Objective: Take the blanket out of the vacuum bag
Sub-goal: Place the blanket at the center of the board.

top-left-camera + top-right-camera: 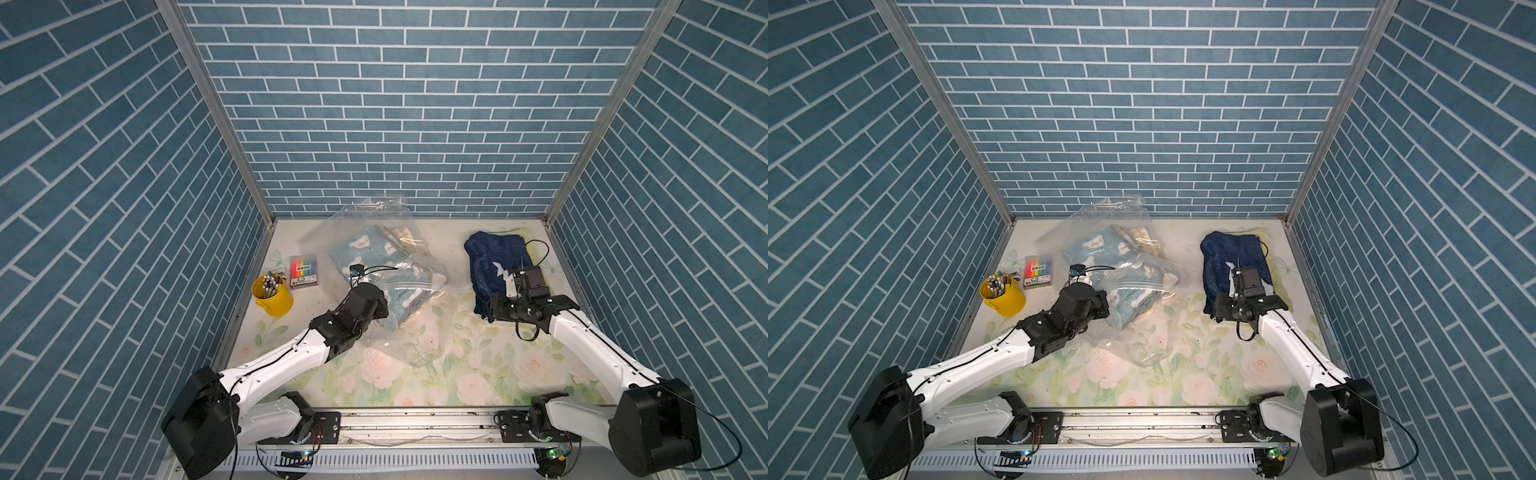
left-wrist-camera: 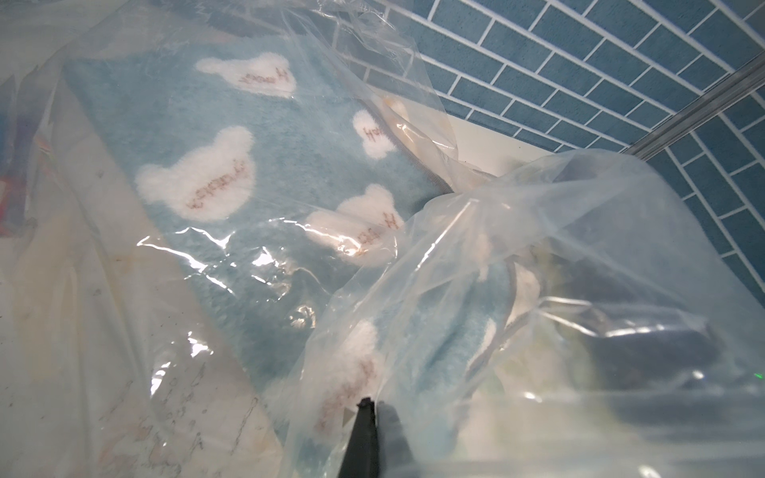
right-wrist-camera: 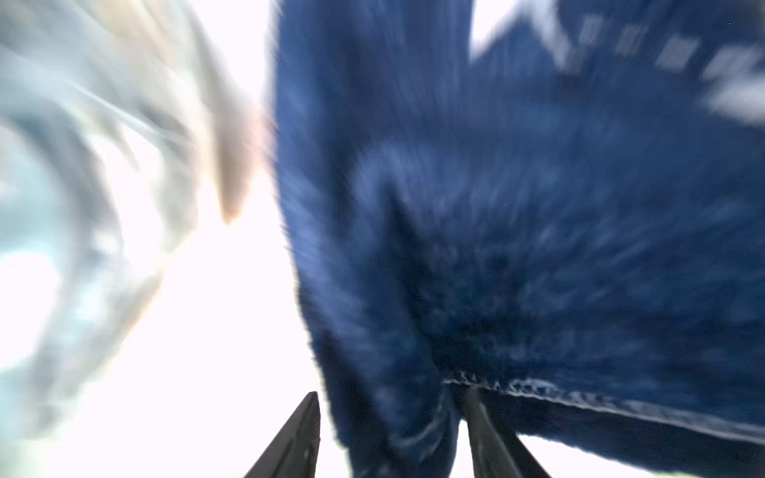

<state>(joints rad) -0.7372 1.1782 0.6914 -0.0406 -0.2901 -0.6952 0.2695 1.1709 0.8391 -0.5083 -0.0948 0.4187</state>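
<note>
The vacuum bag [image 1: 415, 270] [image 1: 1142, 266] lies crumpled at the table's middle back. Inside it lies a light-blue blanket with white bear shapes [image 1: 361, 249] [image 2: 232, 174]. My left gripper [image 2: 376, 404] is shut on a fold of the bag's clear film at its near left side. A navy blanket [image 1: 494, 253] [image 1: 1225, 257] lies outside the bag at the back right. My right gripper [image 3: 391, 393] is open at its near edge, and a hanging fold of the navy cloth [image 3: 538, 207] sits between the spread jaws. The right wrist view is blurred.
A yellow cup of pens [image 1: 272, 293] and a pack of coloured markers [image 1: 302, 270] stand at the left edge. A cream cloth [image 1: 405, 237] shows in the bag's far end. Blue brick walls close three sides. The arm rail [image 1: 415, 419] runs along the front.
</note>
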